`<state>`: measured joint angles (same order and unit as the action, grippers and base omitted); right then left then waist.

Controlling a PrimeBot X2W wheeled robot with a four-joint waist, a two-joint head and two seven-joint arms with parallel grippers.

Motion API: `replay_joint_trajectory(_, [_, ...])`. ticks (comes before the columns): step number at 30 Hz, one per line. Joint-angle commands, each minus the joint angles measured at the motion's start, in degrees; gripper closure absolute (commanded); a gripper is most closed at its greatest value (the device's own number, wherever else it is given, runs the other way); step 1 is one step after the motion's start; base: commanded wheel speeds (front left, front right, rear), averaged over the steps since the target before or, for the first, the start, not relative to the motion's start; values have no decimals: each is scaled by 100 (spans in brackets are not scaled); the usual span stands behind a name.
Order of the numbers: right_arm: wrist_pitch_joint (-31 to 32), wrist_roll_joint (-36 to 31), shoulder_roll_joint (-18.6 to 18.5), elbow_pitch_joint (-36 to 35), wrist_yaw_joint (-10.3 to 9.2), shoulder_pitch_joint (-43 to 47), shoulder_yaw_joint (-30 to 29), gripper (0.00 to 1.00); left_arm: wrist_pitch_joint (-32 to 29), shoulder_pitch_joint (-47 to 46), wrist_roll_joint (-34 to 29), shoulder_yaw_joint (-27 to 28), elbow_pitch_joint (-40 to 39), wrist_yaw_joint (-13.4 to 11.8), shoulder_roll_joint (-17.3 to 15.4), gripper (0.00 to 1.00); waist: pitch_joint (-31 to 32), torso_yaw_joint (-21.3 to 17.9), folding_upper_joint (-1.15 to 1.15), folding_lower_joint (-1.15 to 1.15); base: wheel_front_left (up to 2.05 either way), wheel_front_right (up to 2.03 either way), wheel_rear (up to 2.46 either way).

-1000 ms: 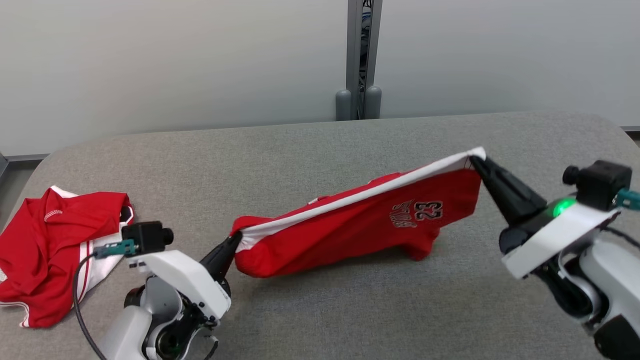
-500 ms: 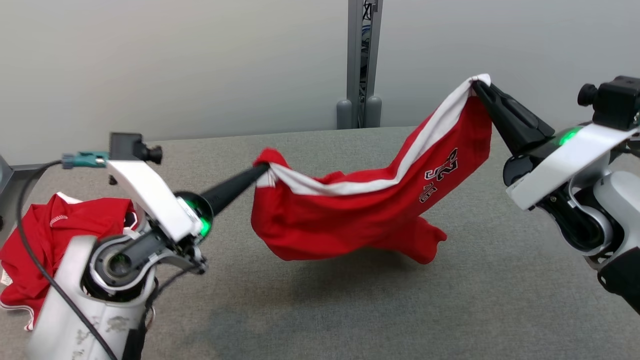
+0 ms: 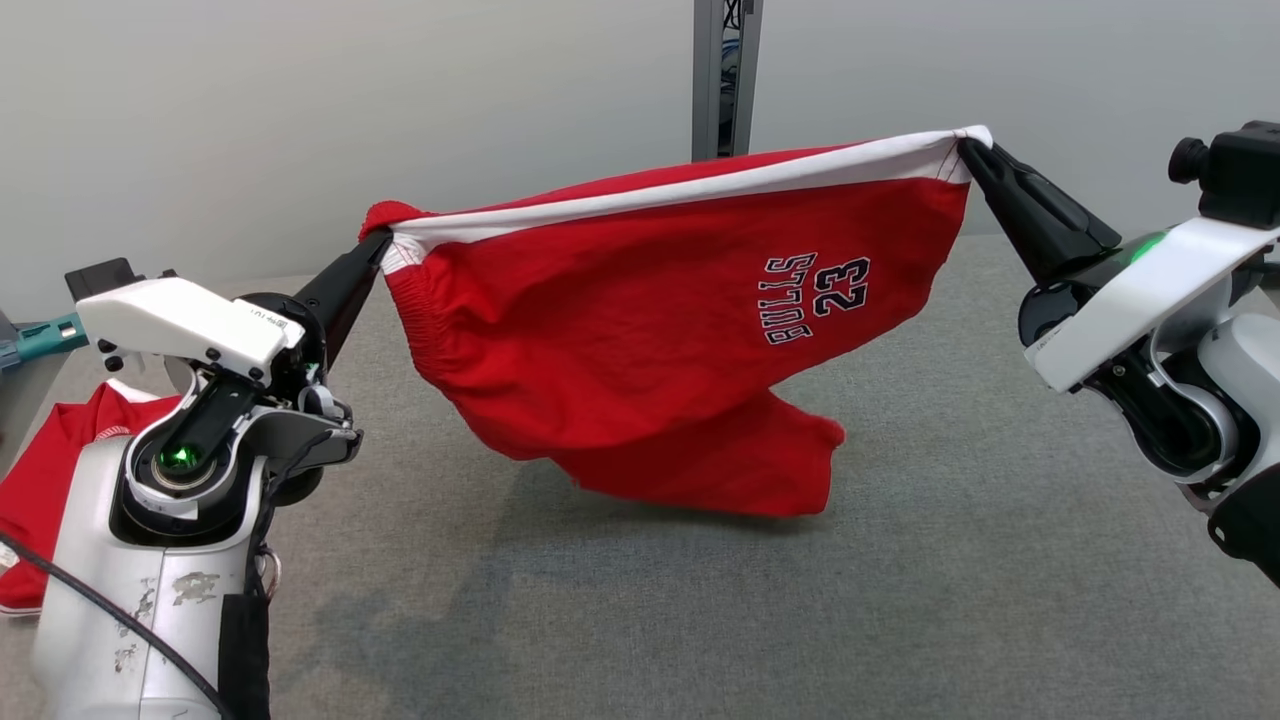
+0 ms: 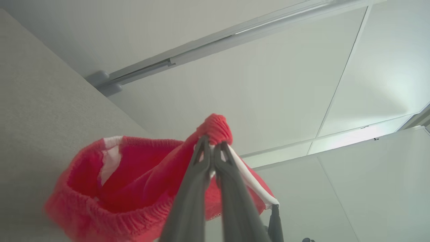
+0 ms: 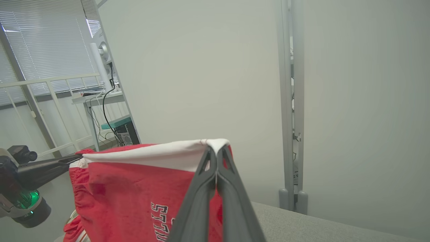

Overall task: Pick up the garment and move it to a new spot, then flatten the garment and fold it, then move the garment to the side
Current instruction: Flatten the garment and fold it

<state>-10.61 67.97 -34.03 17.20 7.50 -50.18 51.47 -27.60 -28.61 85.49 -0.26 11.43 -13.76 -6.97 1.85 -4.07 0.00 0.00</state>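
Red fabric shorts (image 3: pixel 650 320) held stretched above grey felt surface (image 3: pixel 950 560), corners pinched by left gripper (image 3: pixel 383 240), right gripper (image 3: pixel 965 148); pickup judged done, flattening, folding, side move left.

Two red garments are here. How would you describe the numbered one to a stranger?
Above the grey table, red shorts hang stretched between the left end effector and the right end effector. Unlike the other red garment lying at the table's left, they are lifted and read BULLS 23.
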Motion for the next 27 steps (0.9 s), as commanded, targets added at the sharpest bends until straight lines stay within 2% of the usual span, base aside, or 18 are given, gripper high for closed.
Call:
replay_joint_trajectory(1, [-47, 57, -21, 36, 0, -105, 19, 100, 37, -135, -5, 19, 20, -28, -20, 100, -24, 7, 0, 0, 0, 0, 0])
replay_joint_trajectory(9, [-110, 276, 88, 192, 0, -502, 196, 100, -105, -426, -306, -358, 115, 201, -101, 100, -120, 24, 0, 0, 0, 0, 0])
replay_joint_trajectory(12, [-119, 287, 108, 304, 0, -670, 294, 100, -26, -520, -781, -684, 180, 506, -332, 100, -156, 18, 0, 0, 0, 0, 0])
replay_joint_trajectory(14, [-122, 281, 126, 338, 0, -720, 340, 100, 17, -554, -927, -792, 233, 592, -363, 100, -163, 18, 0, 0, 0, 0, 0])
replay_joint_trajectory(17, [-144, 225, 169, 472, 0, -897, 456, 100, 338, -739, -1691, -1170, 393, 904, -676, 100, -183, 10, 0, 0, 0, 0, 0])
replay_joint_trajectory(20, [-183, 158, 244, 637, 0, -1092, 567, 100, 723, -944, -2230, -1448, 605, 1133, -739, 100, -193, -1, 0, 0, 0, 0, 0])
replay_joint_trajectory(27, [-325, -85, 543, 1205, 0, -1704, 724, 100, 1114, -1667, -3091, -1941, 1160, 1379, -819, 100, -206, -15, 0, 0, 0, 0, 0])
